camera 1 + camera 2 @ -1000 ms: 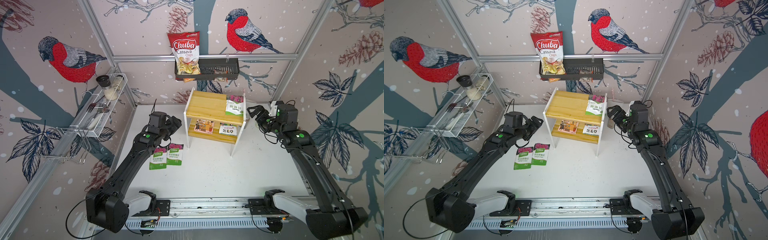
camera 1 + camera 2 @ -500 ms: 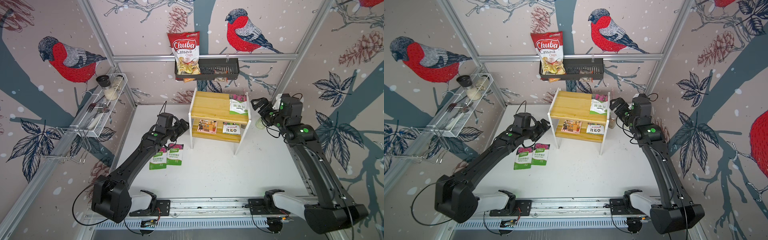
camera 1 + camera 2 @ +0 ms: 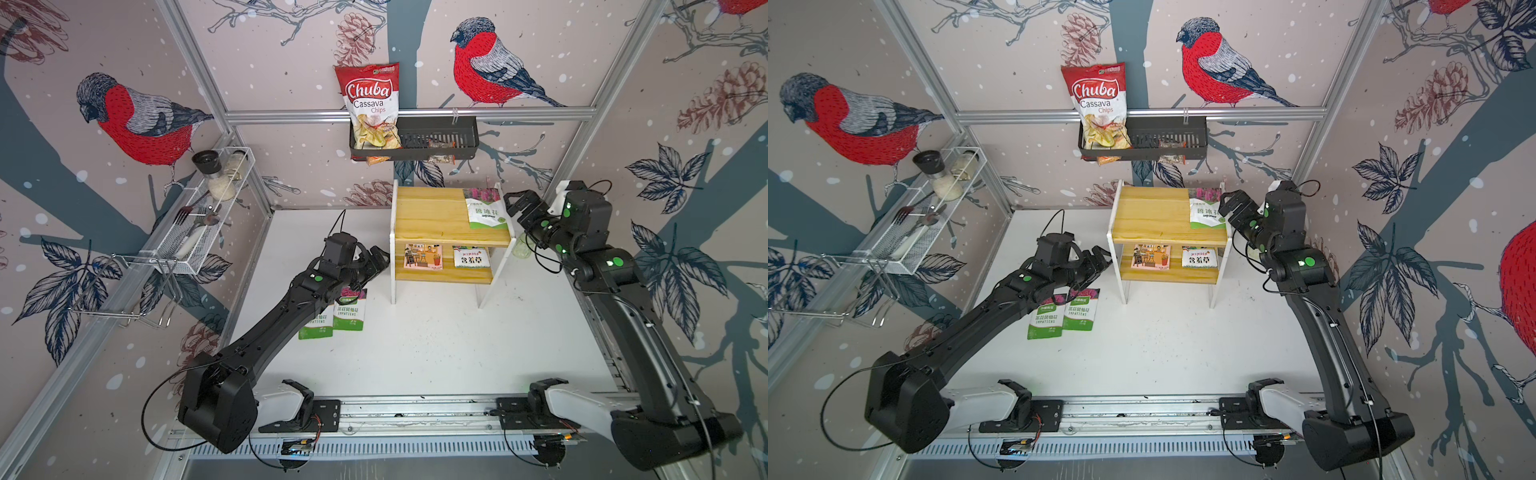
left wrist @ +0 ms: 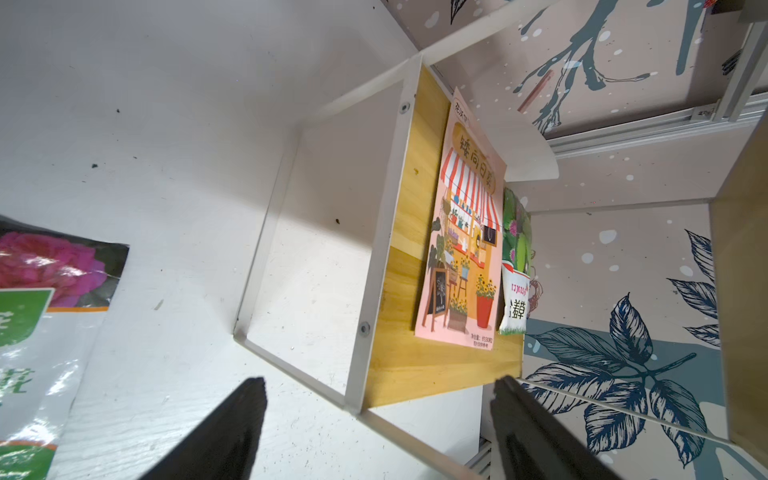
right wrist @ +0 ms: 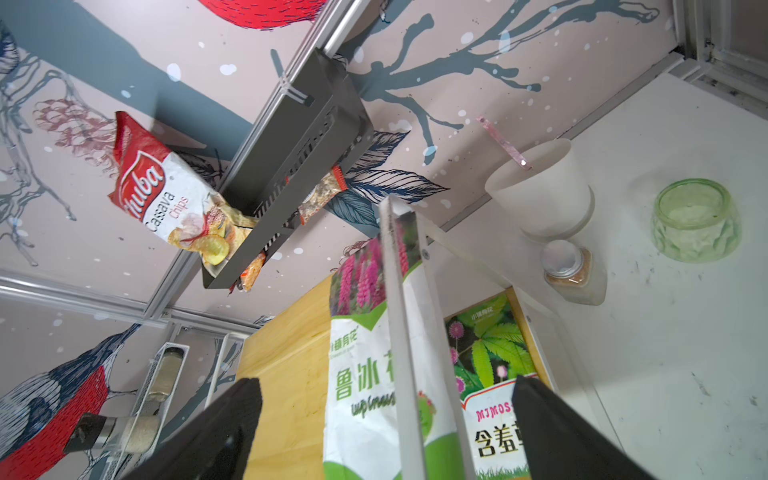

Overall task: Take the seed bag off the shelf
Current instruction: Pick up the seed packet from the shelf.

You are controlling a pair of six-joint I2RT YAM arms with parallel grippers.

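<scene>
Seed bag (image 3: 486,210), green and white with pink flowers, lies flat on the top board of the shelf (image 3: 428,216), at its right end.

Lower board: pink packet (image 3: 423,257) and white packet (image 3: 470,258), side by side.

Right fingers (image 5: 224,428): spread wide, empty, just beside the shelf's right side panel at top-board height, facing the bag.

Left fingers (image 4: 232,424): spread, empty, against the shelf's left side, pushing the shelf to the right, level with the lower board.

Two green bags (image 3: 349,313) lie on the table (image 3: 436,345), partly under the left arm.
</scene>
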